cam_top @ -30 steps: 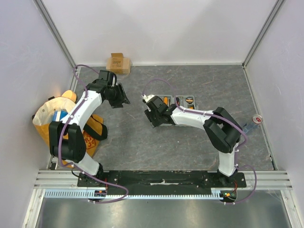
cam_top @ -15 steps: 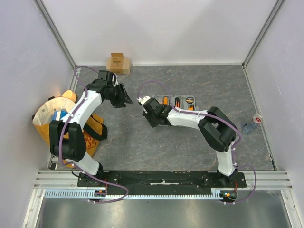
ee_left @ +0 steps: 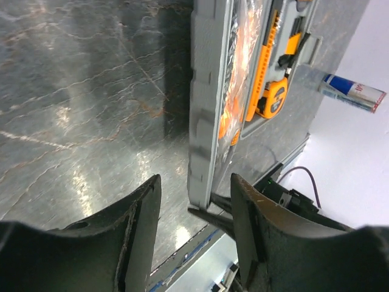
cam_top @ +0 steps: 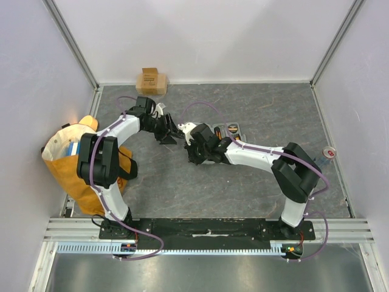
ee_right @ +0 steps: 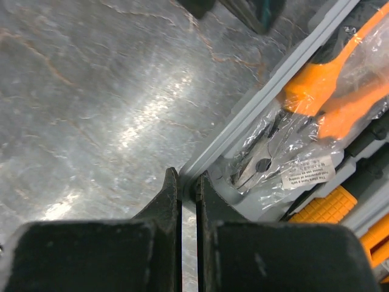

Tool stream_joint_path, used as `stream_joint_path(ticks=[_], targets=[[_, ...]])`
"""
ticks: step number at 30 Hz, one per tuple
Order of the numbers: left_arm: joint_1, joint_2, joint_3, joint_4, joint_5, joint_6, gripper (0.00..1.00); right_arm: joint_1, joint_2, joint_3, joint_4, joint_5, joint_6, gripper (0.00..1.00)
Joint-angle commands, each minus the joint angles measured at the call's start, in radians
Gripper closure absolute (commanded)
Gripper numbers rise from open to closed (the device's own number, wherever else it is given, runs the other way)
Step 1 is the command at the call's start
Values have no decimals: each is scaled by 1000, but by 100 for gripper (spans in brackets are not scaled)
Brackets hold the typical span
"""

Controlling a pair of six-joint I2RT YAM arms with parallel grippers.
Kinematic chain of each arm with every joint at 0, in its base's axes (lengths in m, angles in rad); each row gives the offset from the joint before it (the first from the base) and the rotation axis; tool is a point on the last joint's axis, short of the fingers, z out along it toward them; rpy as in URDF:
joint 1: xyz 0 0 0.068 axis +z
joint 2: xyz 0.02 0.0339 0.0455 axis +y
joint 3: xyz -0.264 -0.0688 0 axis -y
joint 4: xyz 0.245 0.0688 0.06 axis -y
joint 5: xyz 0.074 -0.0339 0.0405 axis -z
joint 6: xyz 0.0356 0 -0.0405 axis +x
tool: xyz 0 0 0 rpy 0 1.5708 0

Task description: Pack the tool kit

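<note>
Grey marbled table. Tool kit case: I judged it stiff, light, slick; grip by rim. Right gripper pinched rim; left gripper gaped.

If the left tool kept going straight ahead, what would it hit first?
Likely the edge of the grey case, lined up between the open fingers of the left tool; depth unclear.

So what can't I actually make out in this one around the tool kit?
Left wrist: the case runs off the top edge, so its far end is unseen.
Top view: the right arm covers most of the case; the tools there are too small to name.
Right wrist: glossy wrap blurs the pliers; their label is too small to read.
</note>
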Motion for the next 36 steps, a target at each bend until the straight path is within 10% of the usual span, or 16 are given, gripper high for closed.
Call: stream_joint_path(ticks=[1,11,21,27,36], targets=[[-21,25,-11,122,142,-4,44,6,-99,-22,129,-117,32,100],[-76,105,-25,177,116,-63,43,8,-101,-16,133,-130,46,98],[-79,154,38,109,93,-24,71,8,-85,24,81,13,77,93],[-82,171,73,74,107,3,76,6,-151,9,31,178,89,48],[-81,175,127,23,113,39,76,-24,-321,-49,-54,629,175,37]])
